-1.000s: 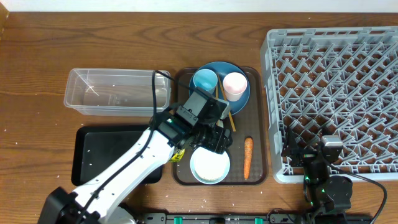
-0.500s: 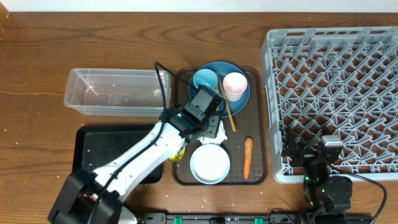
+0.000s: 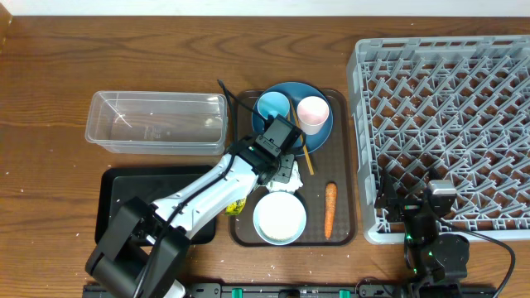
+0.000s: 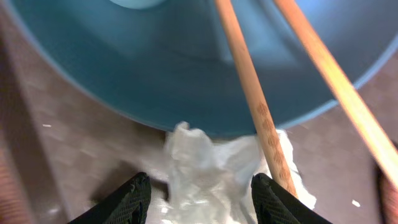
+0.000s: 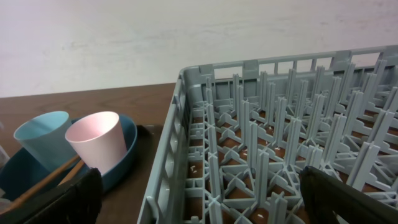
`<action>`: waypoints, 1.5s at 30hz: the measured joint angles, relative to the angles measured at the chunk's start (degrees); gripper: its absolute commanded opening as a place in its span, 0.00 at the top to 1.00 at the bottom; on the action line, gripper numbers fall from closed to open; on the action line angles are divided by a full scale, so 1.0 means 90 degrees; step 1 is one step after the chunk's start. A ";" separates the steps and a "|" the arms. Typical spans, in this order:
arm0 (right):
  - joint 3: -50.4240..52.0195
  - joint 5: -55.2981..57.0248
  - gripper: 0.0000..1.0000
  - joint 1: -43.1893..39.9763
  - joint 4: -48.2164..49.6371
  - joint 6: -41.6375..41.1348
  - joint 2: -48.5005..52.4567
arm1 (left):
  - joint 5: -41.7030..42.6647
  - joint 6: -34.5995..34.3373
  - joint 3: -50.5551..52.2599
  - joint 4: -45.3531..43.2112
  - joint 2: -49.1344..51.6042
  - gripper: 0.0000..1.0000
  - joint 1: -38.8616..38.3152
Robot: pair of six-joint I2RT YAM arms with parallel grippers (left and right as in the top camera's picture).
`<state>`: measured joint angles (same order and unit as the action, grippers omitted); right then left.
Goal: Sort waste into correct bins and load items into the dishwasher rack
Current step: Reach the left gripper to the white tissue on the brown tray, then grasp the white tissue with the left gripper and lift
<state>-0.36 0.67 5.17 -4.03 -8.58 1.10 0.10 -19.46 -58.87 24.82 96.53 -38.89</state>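
Note:
The crumpled white tissue [image 4: 208, 177] lies on the brown serving tray [image 3: 344, 228], just below the rim of the dark-blue plate [image 3: 319, 135]. My left gripper [image 4: 204, 200] is down over the tissue, open, with one finger on each side of it. The right finger sits close to the end of a wooden chopstick [image 4: 249, 93]; the second chopstick [image 4: 336, 81] runs beside it. In the overhead view the left gripper [image 3: 284, 171] covers most of the tissue. My right gripper [image 5: 214, 208] is wide open and holds nothing, at the front edge of the grey dishwasher rack [image 3: 447, 124].
The plate carries a light-blue cup [image 3: 273, 106] and a pink cup [image 3: 312, 113]. On the tray are the white bowl [image 3: 279, 219] and the carrot [image 3: 330, 209]. The yellow wrapper [image 3: 238, 205] peeks out under my left arm. The clear tub [image 3: 157, 122] and black tray [image 3: 141, 207] lie to the left.
My left gripper has shifted up towards the plate and settled over the tissue, and its jaws have narrowed round it. The right arm has not moved.

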 measured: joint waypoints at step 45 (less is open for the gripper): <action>0.0000 -0.0002 0.01 0.0000 0.0000 0.0000 0.0000 | 0.0070 -0.0189 -0.0005 0.0000 -0.0505 0.94 0.0000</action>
<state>-0.36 0.64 5.17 -4.03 -8.58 1.10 0.73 -21.17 -58.92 24.82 91.98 -38.89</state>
